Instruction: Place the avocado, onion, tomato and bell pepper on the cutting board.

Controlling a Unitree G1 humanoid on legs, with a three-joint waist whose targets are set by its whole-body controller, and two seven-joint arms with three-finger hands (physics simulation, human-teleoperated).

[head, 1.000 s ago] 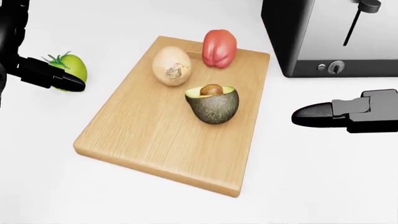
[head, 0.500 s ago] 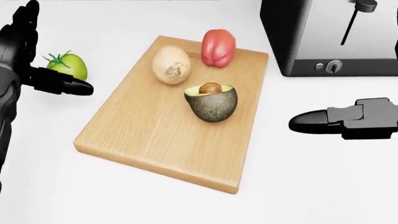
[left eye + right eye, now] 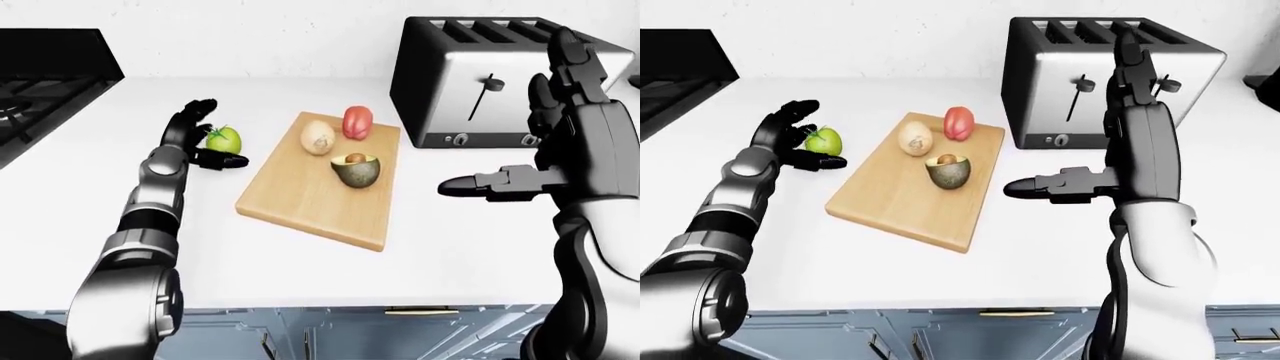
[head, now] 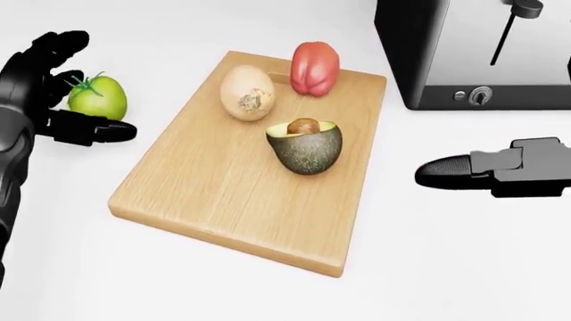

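The wooden cutting board [image 4: 223, 194] lies on the white counter. On it are the onion [image 4: 247, 92], the red bell pepper [image 4: 314, 68] and the avocado half [image 4: 305, 147]. The green tomato [image 4: 96, 97] sits on the counter left of the board. My left hand [image 4: 64, 100] is open, with its fingers on the tomato's far-left side and its thumb [image 4: 112, 130] just below it. My right hand [image 3: 545, 127] is open and empty, held upright to the right of the board with its thumb [image 4: 460, 170] pointing at the board.
A black and silver toaster [image 4: 473, 53] stands at the top right, close to the board's corner. A black stove [image 3: 40, 82] is at the far left in the left-eye view. The counter's near edge [image 3: 330, 304] runs along the bottom.
My left hand has moved down and to the right in the picture and spread round the tomato; its fingers now show beside it and the thumb lies lower. The tomato and the things on the board have not moved.
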